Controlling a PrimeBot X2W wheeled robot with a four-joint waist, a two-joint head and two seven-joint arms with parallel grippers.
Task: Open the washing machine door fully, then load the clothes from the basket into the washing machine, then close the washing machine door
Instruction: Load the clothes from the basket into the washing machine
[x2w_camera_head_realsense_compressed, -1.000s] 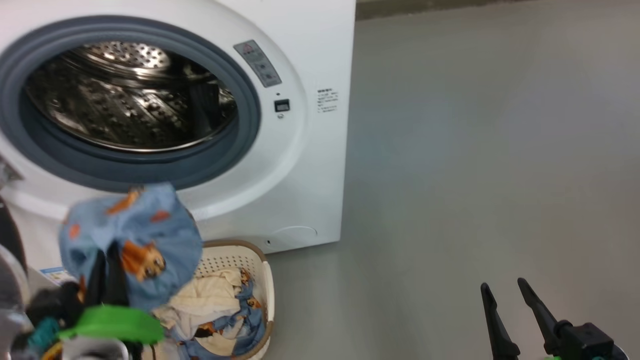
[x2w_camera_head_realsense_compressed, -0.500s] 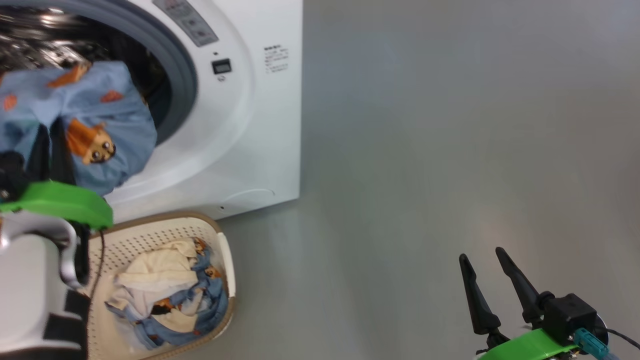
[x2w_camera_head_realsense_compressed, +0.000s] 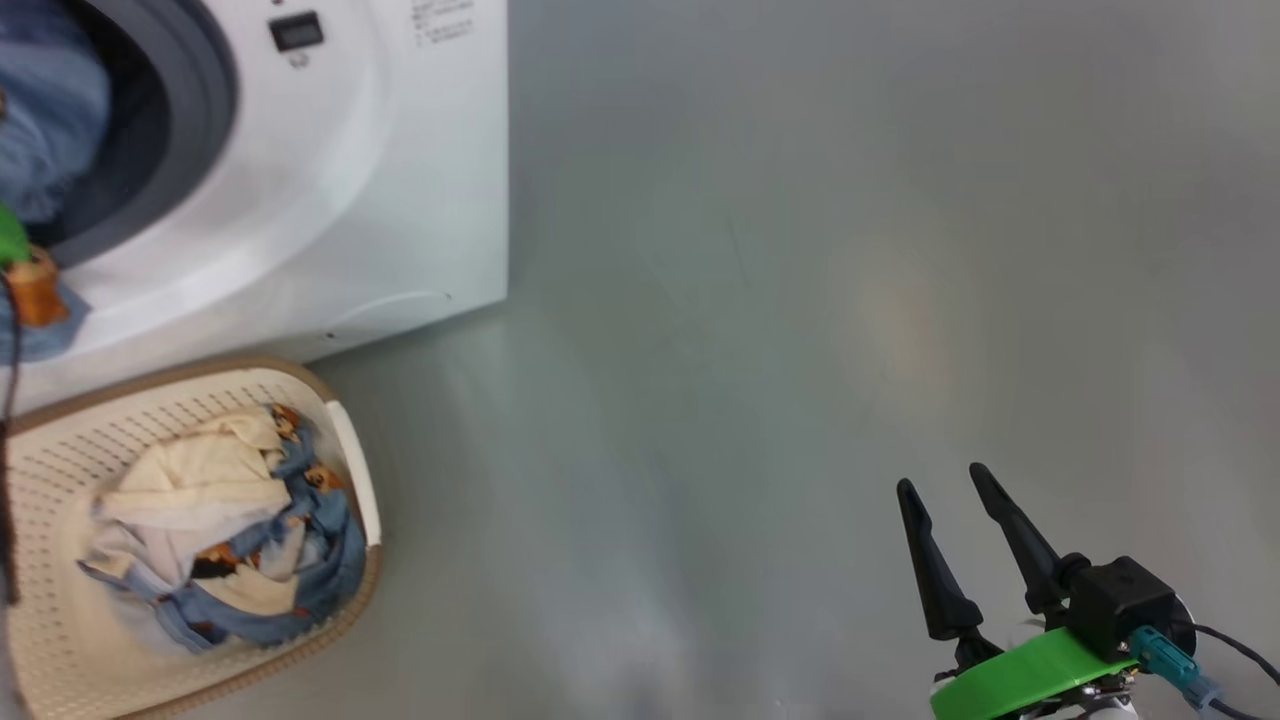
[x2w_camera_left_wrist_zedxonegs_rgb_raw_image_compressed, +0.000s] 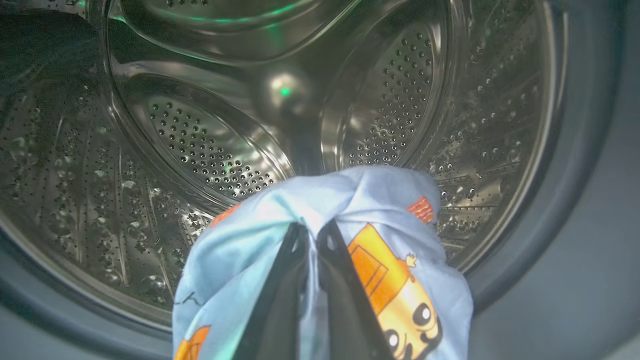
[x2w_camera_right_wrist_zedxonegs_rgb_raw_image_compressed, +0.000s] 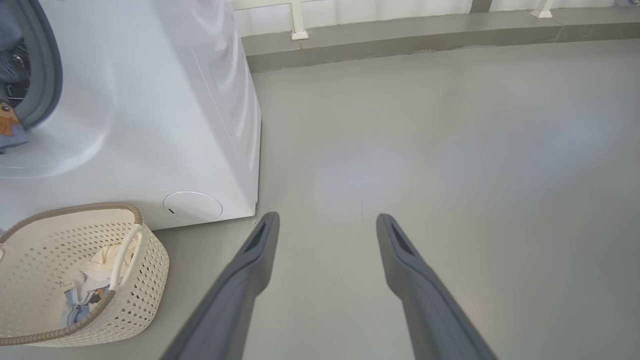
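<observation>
My left gripper (x2w_camera_left_wrist_zedxonegs_rgb_raw_image_compressed: 312, 231) is shut on a light blue cloth with orange figures (x2w_camera_left_wrist_zedxonegs_rgb_raw_image_compressed: 380, 200), held at the mouth of the steel drum (x2w_camera_left_wrist_zedxonegs_rgb_raw_image_compressed: 210, 150) of the white washing machine (x2w_camera_head_realsense_compressed: 400, 180). In the head view that blue cloth (x2w_camera_head_realsense_compressed: 45, 120) hangs in the grey-ringed opening at the far left. More clothes (x2w_camera_head_realsense_compressed: 210, 520), cream and blue, lie in the cream basket (x2w_camera_head_realsense_compressed: 350, 470) on the floor below the machine. My right gripper (x2w_camera_head_realsense_compressed: 945, 485) stands open over bare floor at the lower right, nothing between its fingers. The washing machine door is out of view.
Grey floor (x2w_camera_head_realsense_compressed: 800, 300) stretches to the right of the machine. A low grey kerb (x2w_camera_right_wrist_zedxonegs_rgb_raw_image_compressed: 425, 37) and white frame feet run along the far wall. The basket (x2w_camera_right_wrist_zedxonegs_rgb_raw_image_compressed: 145, 260) stands close against the machine's front.
The head camera has swung right and down, shifting machine and basket leftward. The blue cloth in my left gripper has gone from above the basket up into the drum opening. The right gripper stays open.
</observation>
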